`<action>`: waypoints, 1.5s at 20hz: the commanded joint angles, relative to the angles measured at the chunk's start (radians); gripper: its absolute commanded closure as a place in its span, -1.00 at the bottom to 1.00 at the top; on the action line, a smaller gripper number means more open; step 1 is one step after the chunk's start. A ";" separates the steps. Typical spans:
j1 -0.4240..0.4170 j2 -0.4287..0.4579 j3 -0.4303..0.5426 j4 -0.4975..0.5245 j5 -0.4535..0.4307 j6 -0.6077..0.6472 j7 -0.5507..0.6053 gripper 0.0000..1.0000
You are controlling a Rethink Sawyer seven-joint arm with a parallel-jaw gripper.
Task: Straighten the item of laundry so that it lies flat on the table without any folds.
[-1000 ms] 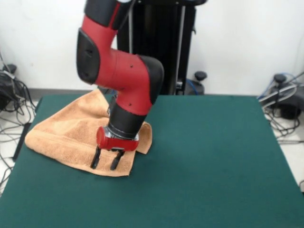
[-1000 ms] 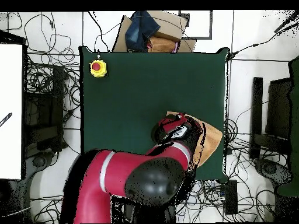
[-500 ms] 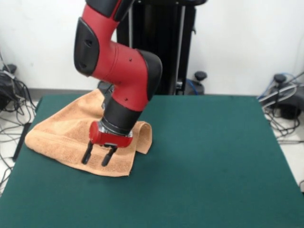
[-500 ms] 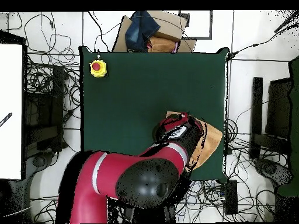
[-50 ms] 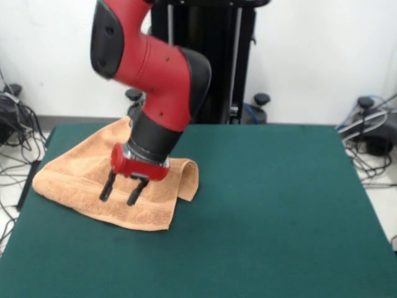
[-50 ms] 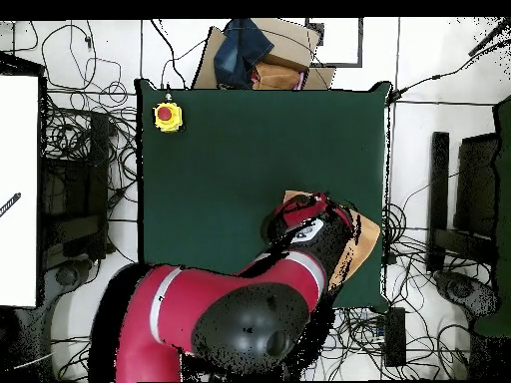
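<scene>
The peach-orange towel (image 5: 80,180) lies on the left part of the green table (image 5: 267,211), with its right edge folded over in a raised loop near the arm. From above, the towel (image 6: 365,235) shows near the table's right edge, mostly hidden under the arm. My gripper (image 5: 120,193) hangs over the towel's front half, its two black fingers apart and open, with nothing between them. The fingertips sit close above the cloth; whether they touch it I cannot tell. In the overhead view the gripper's red head (image 6: 302,213) covers the fingers.
A yellow box with a red button (image 6: 167,117) sits at the table's (image 6: 259,150) far left corner in the overhead view. Cardboard and dark cloth (image 6: 255,55) lie beyond the far edge. Cables surround the table on the floor.
The gripper has shifted left in the front view and lifted slightly over the towel, staying open. The towel has kept its shape.
</scene>
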 commanded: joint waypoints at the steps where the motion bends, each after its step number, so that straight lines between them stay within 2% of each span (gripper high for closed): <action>1: 0.086 -0.119 -0.014 0.150 0.061 0.172 0.174 -1.00; 6: 0.124 -0.165 -0.011 0.202 0.073 0.201 0.198 -1.00; 11: 0.170 -0.099 -0.060 0.188 0.110 0.178 0.258 -1.00; 16: 0.173 -0.094 -0.017 0.205 0.153 0.146 0.252 -1.00; 21: 0.228 -0.066 -0.043 0.207 0.217 0.162 0.288 -1.00; 30: 0.280 -0.025 -0.066 0.215 0.306 0.102 0.301 -1.00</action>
